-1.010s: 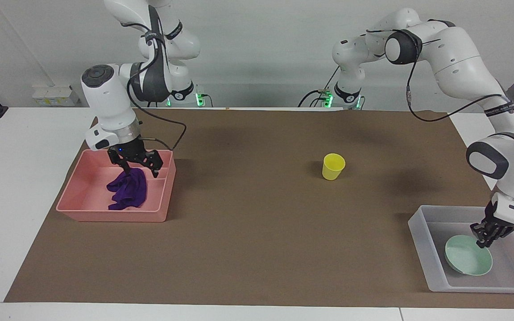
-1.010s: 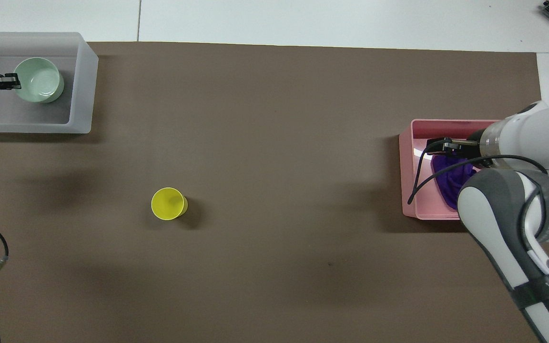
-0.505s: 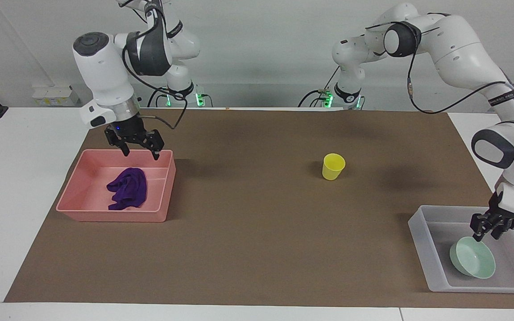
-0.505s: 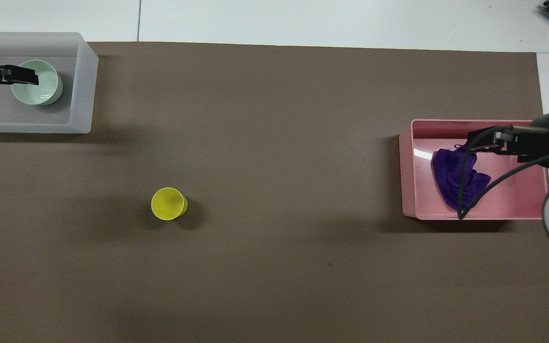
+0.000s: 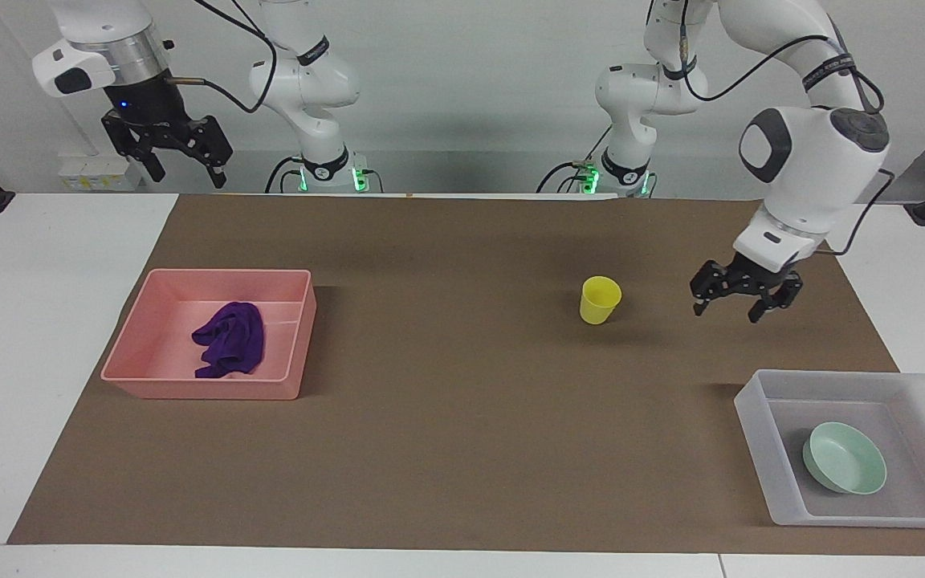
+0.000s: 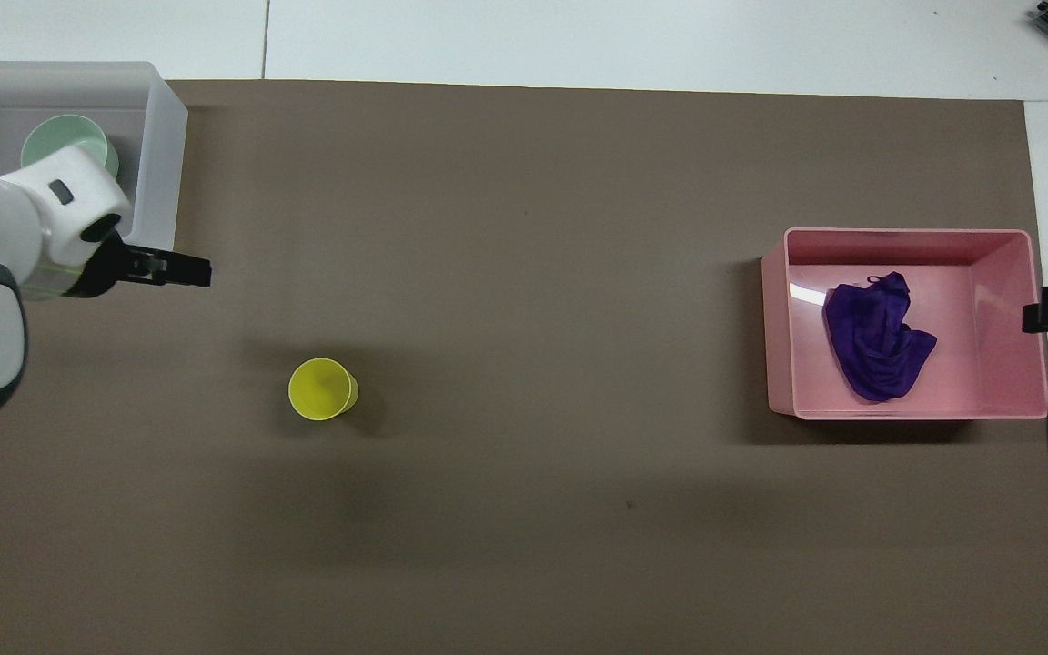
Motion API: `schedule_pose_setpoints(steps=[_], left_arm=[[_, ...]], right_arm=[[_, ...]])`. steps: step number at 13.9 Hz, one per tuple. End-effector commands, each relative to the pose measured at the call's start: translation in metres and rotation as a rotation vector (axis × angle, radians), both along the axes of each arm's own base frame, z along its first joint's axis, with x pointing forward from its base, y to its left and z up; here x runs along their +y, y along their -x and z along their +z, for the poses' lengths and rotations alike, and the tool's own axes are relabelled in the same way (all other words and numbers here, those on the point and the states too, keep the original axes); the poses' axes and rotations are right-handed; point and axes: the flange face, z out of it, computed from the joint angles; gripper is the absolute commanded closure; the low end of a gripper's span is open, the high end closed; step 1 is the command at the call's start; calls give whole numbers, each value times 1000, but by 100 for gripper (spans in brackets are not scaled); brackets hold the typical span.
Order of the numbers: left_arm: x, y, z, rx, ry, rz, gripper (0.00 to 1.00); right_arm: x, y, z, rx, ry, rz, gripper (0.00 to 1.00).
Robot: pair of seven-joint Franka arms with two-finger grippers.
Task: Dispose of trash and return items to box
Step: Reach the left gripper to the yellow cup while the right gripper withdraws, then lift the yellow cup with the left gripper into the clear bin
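Note:
The purple cloth point(image 5: 230, 349) lies bunched in the pink bin point(image 5: 205, 391); it also shows in the overhead view point(image 6: 877, 350). The yellow cup point(image 5: 599, 299) stands upright on the brown mat point(image 5: 446, 401), seen from above too point(image 6: 322, 389). The mint-green bowl point(image 5: 844, 459) sits in the translucent tray point(image 5: 764, 437); from above my left arm partly covers the bowl point(image 6: 55, 136). My left gripper point(image 5: 726, 311) is open and empty, in the air over the mat between the cup and the tray. My right gripper point(image 5: 187, 172) is open and empty, raised high above the table's edge near the bin.
The pink bin point(image 6: 774, 327) is at the right arm's end of the table and the tray point(image 6: 160, 136) at the left arm's end. White table borders the mat. A cable hangs by the right gripper point(image 6: 1033, 318).
The right gripper has let go of the cloth in the pink bin and risen high. The left gripper has left the bowl in the tray, risen and moved toward the cup.

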Motion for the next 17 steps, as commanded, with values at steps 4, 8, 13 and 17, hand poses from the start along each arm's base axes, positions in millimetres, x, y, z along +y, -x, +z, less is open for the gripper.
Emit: schedule_pose_setpoints(steps=[4, 8, 13, 17], left_arm=[[-53, 76, -70, 52, -14, -27, 0], [-67, 99, -108, 43, -14, -15, 10], [-68, 101, -119, 0, -7, -7, 100], [-61, 71, -83, -34, 5, 11, 100]], right_arm=[[9, 14, -21, 2, -4, 29, 0], [11, 15, -27, -1, 31, 52, 0], [16, 17, -29, -5, 43, 53, 0], [16, 18, -29, -4, 43, 51, 0]])
